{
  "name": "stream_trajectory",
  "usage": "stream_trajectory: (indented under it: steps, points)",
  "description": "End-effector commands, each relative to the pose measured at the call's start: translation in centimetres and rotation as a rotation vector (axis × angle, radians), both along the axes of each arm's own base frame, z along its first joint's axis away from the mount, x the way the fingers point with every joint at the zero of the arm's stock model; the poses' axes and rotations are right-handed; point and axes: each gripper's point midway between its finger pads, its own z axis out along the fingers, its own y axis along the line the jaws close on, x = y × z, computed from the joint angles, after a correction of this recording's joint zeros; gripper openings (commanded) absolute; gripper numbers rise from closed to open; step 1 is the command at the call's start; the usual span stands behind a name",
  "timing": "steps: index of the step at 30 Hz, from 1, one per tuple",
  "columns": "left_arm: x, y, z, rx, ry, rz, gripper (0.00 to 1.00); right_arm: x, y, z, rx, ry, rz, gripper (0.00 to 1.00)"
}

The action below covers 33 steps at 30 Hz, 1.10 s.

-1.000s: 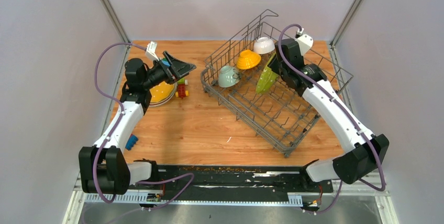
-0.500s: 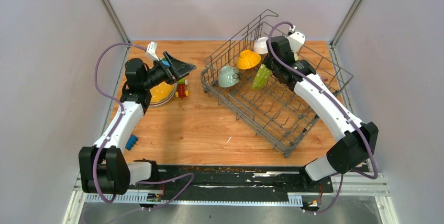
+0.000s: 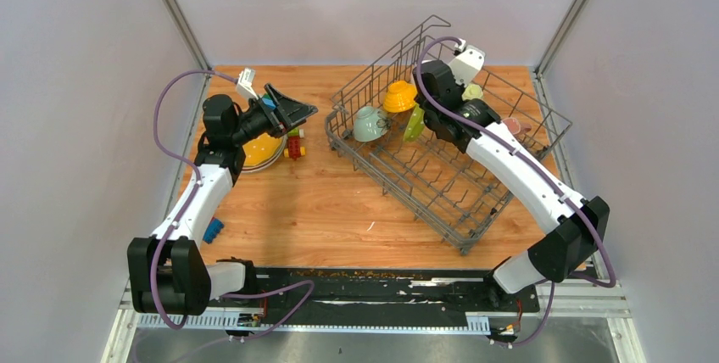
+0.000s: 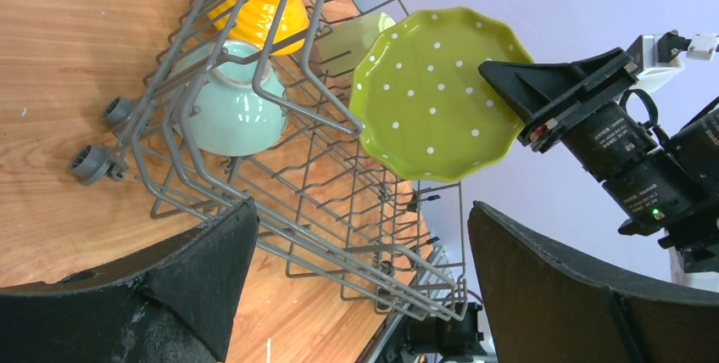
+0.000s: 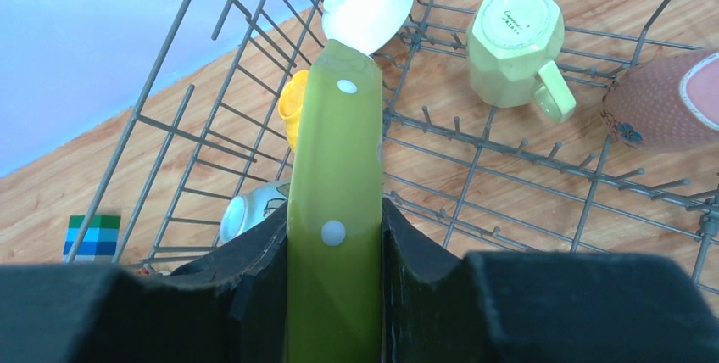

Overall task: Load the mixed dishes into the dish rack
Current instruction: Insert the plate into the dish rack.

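Right tool (image 5: 333,210) is clamping the lime-green dotted plate (image 4: 432,96) by its rim, on edge. The plate is hanging inside the far-left end of the dish rack (image 3: 398,198), just beside the teal bowl (image 3: 370,123) and the yellow bowl (image 3: 400,96). Can't tell if its lower edge is touching the tines yet. Left tool (image 3: 290,110) is sitting wide open and empty over the yellow dish (image 3: 264,149) on the bench, well clear.

Risks I'm seeing:
- The grip is pinching only a narrow strip of rim. Glazed ceramic, so the plate is likely pivoting or slipping if the lower edge is catching a wire on the way down.
- Neighbours are crowding the slot. The white bowl (image 5: 366,7) is sitting right at the plate's far edge in the right wrist view. Any yaw and the plate is knocking it, the yellow bowl or the teal bowl.
- If the edge is landing on top of a tine instead of between two, the plate is falling flat on release, possibly onto the pale-green mug (image 5: 513,41).
- The rack is standing on small wheels. A sideways push from a snagged plate is rolling it across the bench.
- If the fingers are going deep between the wires, they're risking a hook on the way out.
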Motion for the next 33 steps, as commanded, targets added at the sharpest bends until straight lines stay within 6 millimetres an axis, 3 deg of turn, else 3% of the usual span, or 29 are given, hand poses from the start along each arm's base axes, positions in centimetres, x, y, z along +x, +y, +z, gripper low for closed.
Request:
stream_trajectory:
  steps: [1, 10, 18, 24, 30, 33]
  points:
    - [0.1, -0.1, 1.8, 0.014, -0.078, -0.011, 1.0, 0.4, -1.6, 7.0, 0.075, -0.207, -0.103, 0.0]
    - [0.2, -0.1, 1.6, 0.016, -0.074, -0.013, 1.0, 0.1, -2.0, 5.1, 0.07, -0.171, -0.146, 0.0]
    - [0.1, -0.1, 1.5, 0.017, -0.07, -0.014, 1.0, 0.6, -1.5, 1.3, 0.048, -0.105, -0.164, 0.0]
    - [0.1, -0.1, 1.6, 0.018, -0.071, -0.012, 1.0, 0.4, -1.5, 0.4, 0.06, -0.087, -0.182, 0.0]
    - [0.0, -0.1, 1.5, 0.016, -0.065, -0.013, 1.0, 0.8, -0.3, -2.5, 0.082, -0.03, -0.168, 0.0]
    - [0.0, -0.1, 1.6, 0.02, -0.068, -0.013, 1.0, 0.5, -0.7, -2.2, 0.088, -0.035, -0.194, 0.0]
